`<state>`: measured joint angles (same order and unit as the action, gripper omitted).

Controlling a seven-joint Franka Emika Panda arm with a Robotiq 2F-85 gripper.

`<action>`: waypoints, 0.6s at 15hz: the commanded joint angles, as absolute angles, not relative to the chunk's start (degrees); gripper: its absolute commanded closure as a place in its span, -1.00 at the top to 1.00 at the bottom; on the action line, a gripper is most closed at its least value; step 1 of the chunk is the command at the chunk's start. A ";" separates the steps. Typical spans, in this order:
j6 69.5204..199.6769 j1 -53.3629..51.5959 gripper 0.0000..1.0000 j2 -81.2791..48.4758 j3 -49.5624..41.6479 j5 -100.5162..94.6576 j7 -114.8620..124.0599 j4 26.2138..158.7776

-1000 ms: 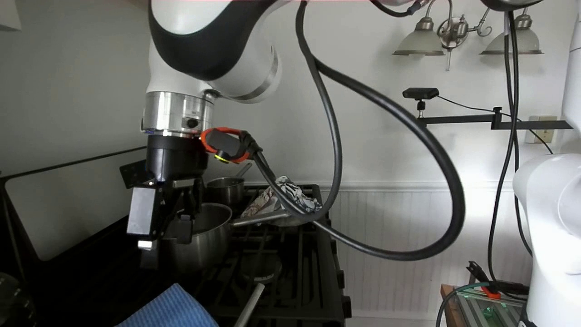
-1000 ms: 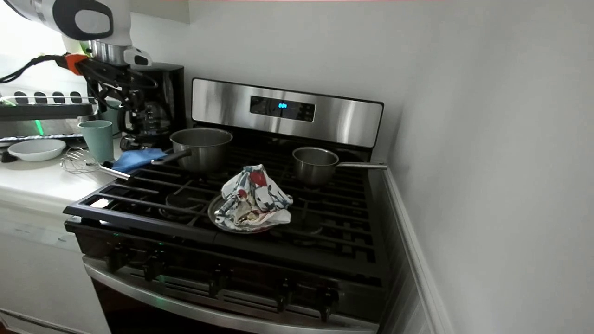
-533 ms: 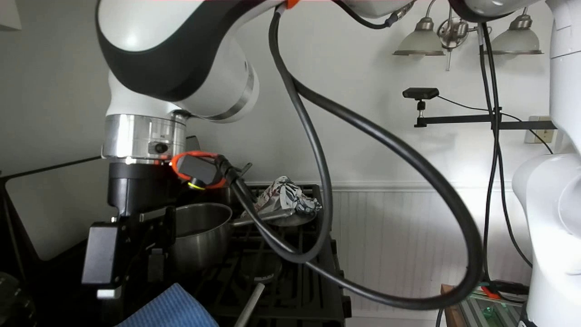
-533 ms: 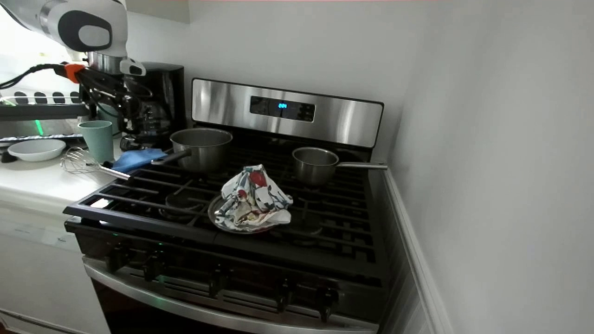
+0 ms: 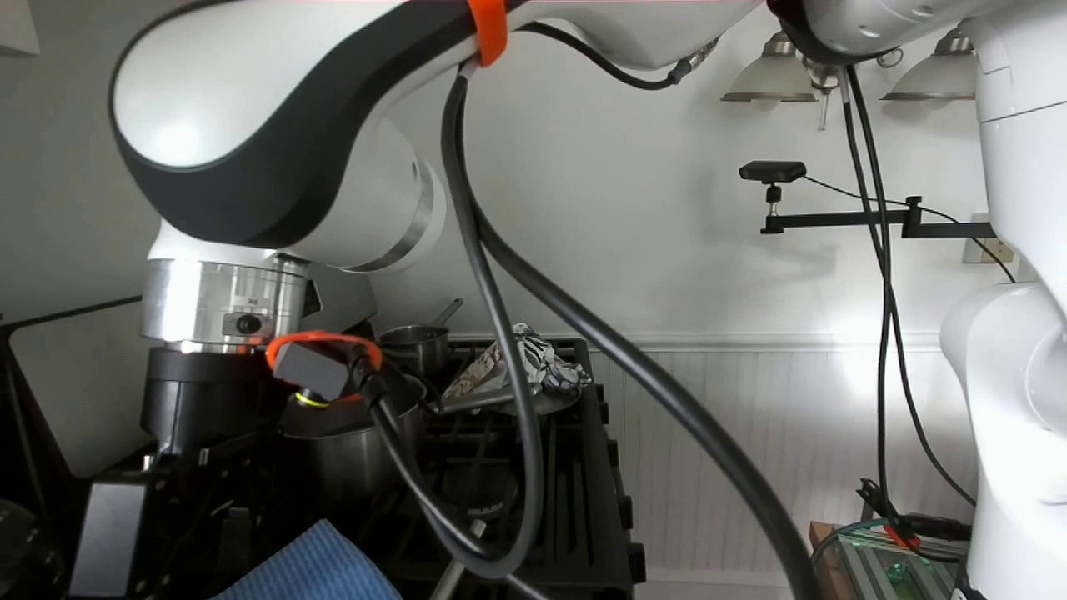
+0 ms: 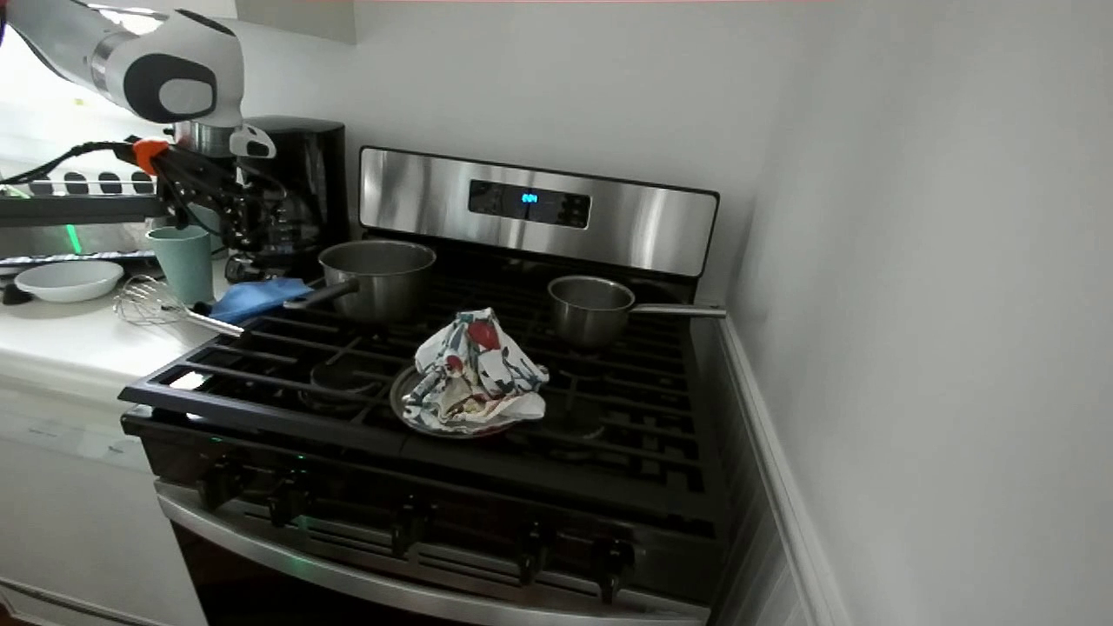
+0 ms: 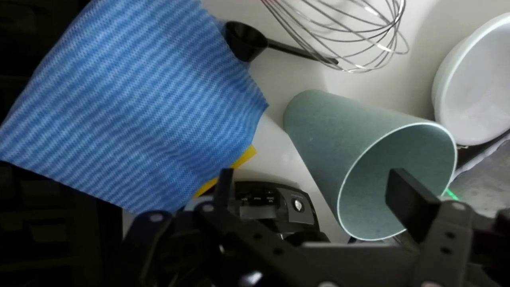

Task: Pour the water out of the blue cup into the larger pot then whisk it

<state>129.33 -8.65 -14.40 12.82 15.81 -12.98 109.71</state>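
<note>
The blue-green cup stands upright on the counter, its mouth turned towards the wrist camera; I cannot make out water inside. My gripper is open, holding nothing. Its right finger pad overlaps the cup's mouth in the wrist view, its depth unclear; the left one lies over the blue cloth's corner. In an exterior view the gripper hangs just behind the cup, before the coffee maker. The larger pot sits on the stove's back left. Beside the cup lies the whisk, its handle towards the stove.
A blue cloth, a black scoop and a white bowl surround the cup. The black coffee maker rises behind. On the stove are a smaller pot and a patterned cloth on a pan.
The arm has come lower; in an exterior view the gripper has shifted down and left, past the larger pot. Its jaws stay apart. Cup, whisk and pots have not moved.
</note>
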 commanded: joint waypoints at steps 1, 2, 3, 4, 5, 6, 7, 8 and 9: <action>130.10 -8.87 0.42 -17.01 13.33 16.70 -12.83 107.62; 129.57 -8.78 0.27 -17.45 13.43 16.78 -12.83 107.28; 129.36 -8.72 0.13 -17.82 13.47 16.79 -12.76 107.09; 129.16 -8.70 -0.05 -18.13 13.51 16.76 -12.72 106.95; 129.00 -8.70 -0.17 -18.39 13.55 16.63 -12.74 106.76; 128.88 -8.71 -0.29 -18.50 13.54 16.47 -12.61 106.62; 128.57 -8.66 -0.45 -18.60 13.51 16.33 -12.54 106.33; 128.38 -8.67 -0.57 -18.60 13.43 16.12 -12.30 106.16; 128.29 -8.70 -0.74 -18.47 13.33 15.85 -12.07 106.03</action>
